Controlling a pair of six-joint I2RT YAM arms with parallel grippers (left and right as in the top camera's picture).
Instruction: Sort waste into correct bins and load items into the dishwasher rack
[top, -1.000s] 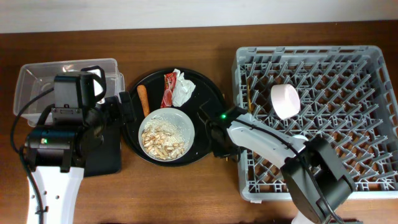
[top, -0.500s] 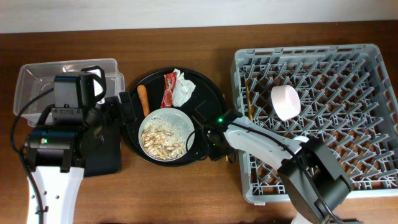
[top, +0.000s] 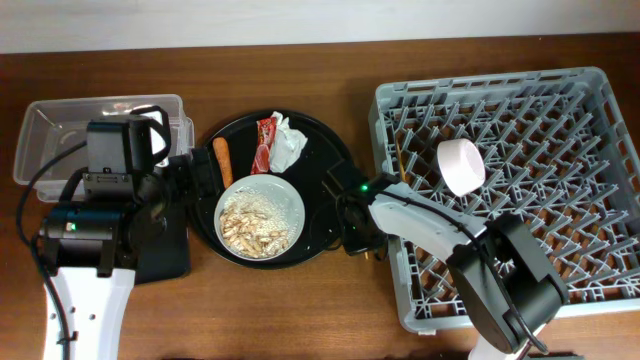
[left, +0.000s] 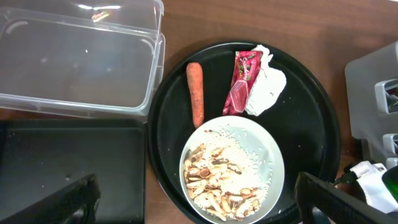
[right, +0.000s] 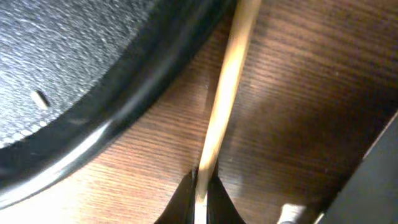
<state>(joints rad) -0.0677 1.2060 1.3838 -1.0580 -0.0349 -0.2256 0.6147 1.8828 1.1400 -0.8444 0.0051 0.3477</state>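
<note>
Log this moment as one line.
right gripper: shut on chopstick beside round tray | left gripper: open, empty | rack: white bowl inside

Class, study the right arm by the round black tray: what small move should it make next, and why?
Probably lift straight up a little. The right gripper looks pinched on a wooden chopstick that lies on the table beside the round black tray; raising it clears the tray's rim before swinging right to the dishwasher rack.

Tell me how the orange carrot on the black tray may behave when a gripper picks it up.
The carrot looks round and tapered, so it may roll on the smooth round black tray if nudged. It seems straight and stiff, probably light, and should not flop.
</note>
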